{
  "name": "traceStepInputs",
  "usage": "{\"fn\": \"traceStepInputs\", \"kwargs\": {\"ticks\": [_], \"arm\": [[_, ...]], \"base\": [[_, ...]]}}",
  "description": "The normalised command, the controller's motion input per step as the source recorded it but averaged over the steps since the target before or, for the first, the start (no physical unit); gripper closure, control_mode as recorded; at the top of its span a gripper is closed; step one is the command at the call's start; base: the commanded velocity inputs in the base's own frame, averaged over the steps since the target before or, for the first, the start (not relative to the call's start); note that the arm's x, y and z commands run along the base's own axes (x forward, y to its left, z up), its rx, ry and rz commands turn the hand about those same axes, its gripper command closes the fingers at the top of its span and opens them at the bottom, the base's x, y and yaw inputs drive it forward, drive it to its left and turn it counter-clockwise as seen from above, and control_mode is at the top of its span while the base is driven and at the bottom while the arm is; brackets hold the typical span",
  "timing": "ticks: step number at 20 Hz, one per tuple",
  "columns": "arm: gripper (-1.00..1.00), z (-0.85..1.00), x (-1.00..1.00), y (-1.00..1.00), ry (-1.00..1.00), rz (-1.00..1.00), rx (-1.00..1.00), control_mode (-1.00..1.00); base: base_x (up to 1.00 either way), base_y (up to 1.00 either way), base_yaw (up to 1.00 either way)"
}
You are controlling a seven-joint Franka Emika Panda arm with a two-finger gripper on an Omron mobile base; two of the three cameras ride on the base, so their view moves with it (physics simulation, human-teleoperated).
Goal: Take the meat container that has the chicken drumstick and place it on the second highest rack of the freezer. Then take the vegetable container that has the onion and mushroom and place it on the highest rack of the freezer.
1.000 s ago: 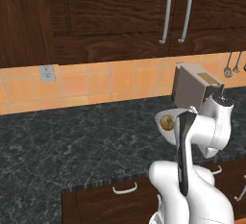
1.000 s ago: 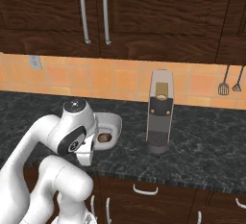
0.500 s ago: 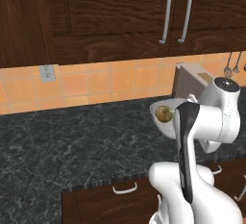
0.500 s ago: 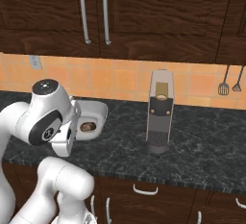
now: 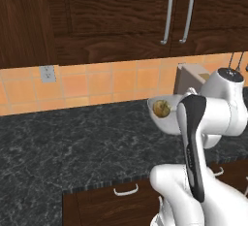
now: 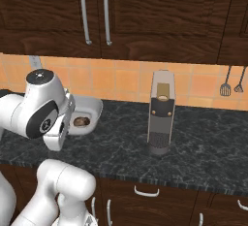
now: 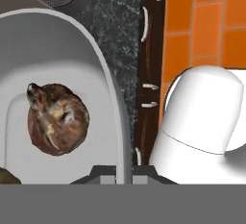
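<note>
In the left base view, a white wall outlet [image 5: 47, 73] sits at the left of the orange tiled backsplash [image 5: 101, 82], under dark wood cabinets [image 5: 97, 16] whose two grey bar handles [image 5: 167, 12] hang at upper right. Below runs the dark marbled table [image 5: 72, 142], with a drawer [image 5: 116, 203] and its small handle at the bottom centre. Right of centre, a white vegetable container [image 5: 160, 118] is lifted above the table, a yellowish-tan onion [image 5: 161, 107] showing inside it; the white arm [image 5: 213, 118] covers the container's right part, and a beige appliance [image 5: 186, 77] peeks out behind it.

In the right base view the arm's bulky joint [image 6: 41, 111] fills the left and hides part of the container [image 6: 89, 111], where the dark-brown mushroom [image 6: 81, 121] lies. At centre stands a tall grey coffee machine [image 6: 160, 118] on the table, well apart from the container. Two utensils [image 6: 225, 87] hang on the tiles at right.

In the hand view the mushroom [image 7: 56, 118] rests on the container's pale floor at left, and the container's curved rim [image 7: 113, 107] runs down to the end effector [image 7: 124, 172], which is closed tight on that rim at bottom centre. A sliver of the onion shows at the bottom left corner. Cabinet fronts and tiles lie sideways at right.

No writing or brand mark can be read anywhere.
</note>
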Motion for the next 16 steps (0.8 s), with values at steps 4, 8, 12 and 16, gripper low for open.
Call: {"fn": "traceStepInputs", "kwargs": {"ticks": [4,8,12,16], "arm": [[1.00,0.18,-0.23,0.00,0.00,-0.04,0.00,-1.00],[1.00,0.23,-0.38,0.00,0.00,-0.03,0.00,-1.00],[1.00,0.31,-0.16,0.00,0.00,-0.06,0.00,-1.00],[1.00,0.10,-0.03,0.00,0.00,-0.05,0.00,-1.00]], "base": [[0.00,0.00,0.00],[0.00,0.00,0.00],[0.00,0.00,0.00],[0.00,0.00,0.00]]}}
